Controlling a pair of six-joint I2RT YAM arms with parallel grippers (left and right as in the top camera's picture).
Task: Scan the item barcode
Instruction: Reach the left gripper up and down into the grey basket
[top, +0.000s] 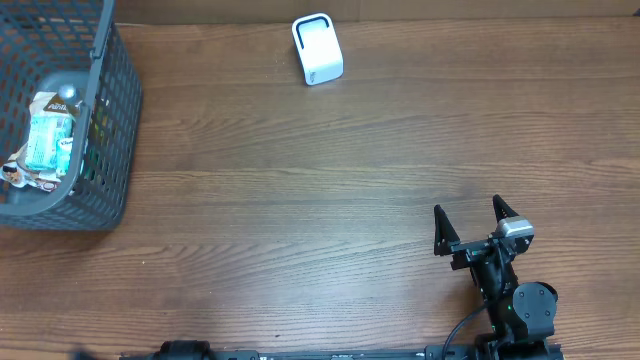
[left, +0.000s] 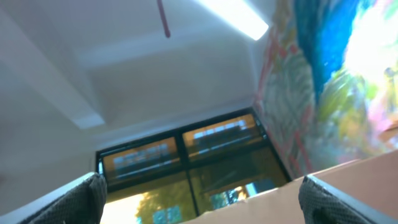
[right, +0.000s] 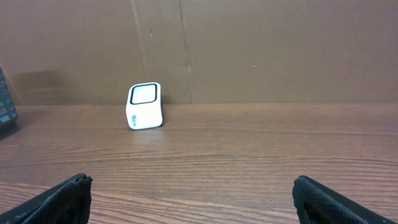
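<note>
White box-shaped scanner (top: 318, 49) stands far centre on the brown wooden table (top: 300, 200). Crinkled plastic-wrapped item (top: 48, 135) lies in the dark mesh basket (top: 115, 130), far left. Right gripper (top: 468, 215) (near right) and left gripper (left: 202, 196) — fingers wide, empty.

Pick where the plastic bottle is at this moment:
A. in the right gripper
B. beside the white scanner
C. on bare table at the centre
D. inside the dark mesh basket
D: the plastic bottle lies inside the basket, far from the scanner, and the right gripper stands open with nothing in it.
</note>
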